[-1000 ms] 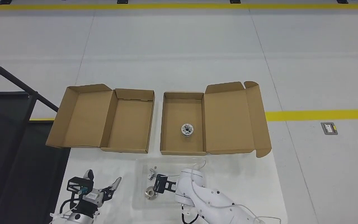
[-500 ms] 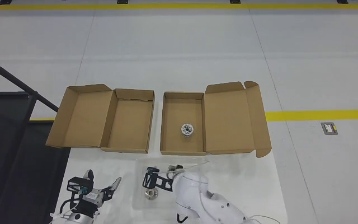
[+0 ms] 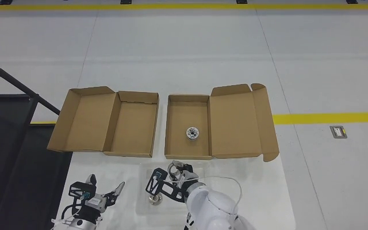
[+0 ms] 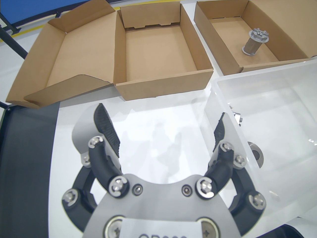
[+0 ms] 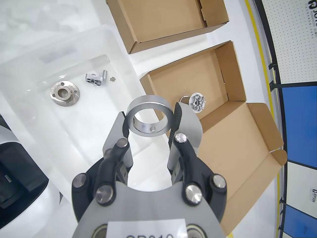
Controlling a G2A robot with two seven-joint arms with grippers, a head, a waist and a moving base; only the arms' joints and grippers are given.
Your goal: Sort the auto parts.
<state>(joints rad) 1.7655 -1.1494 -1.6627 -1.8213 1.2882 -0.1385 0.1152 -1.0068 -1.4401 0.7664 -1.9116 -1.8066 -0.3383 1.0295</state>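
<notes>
1. the left claw (image 4: 161, 115) hangs spread, holding nothing, high over the white bench (image 4: 153, 100), just beside the clear tray (image 5: 86, 130).
2. the right claw (image 5: 150, 121) is pinching a metal ring (image 5: 146, 129) by its outer wall, one pad on each side. the ring is tilted and is held up over the tray's far edge, close to the right cardboard box (image 5: 188, 75).
3. down in the tray lie a round flange (image 5: 65, 93) and a small bracket (image 5: 95, 78), near each other but apart.
4. the step in hand looks like carrying the ring to a box. the grip is narrow on a smooth curved wall, so a slow, level carry should stop it twisting out.
5. lift high enough to clear the tray rim and the box's front wall, then lower close to the box floor before letting go, or the ring may roll.
6. a ribbed cylinder part (image 5: 197, 102) stands upright in the right cardboard box. if the ring goes there, set it well apart from that part so it isn't tipped.
7. the ring differs from that part, so the left cardboard box (image 5: 161, 3) farther off may be its place. i cannot tell the sorting rule from here.
</notes>
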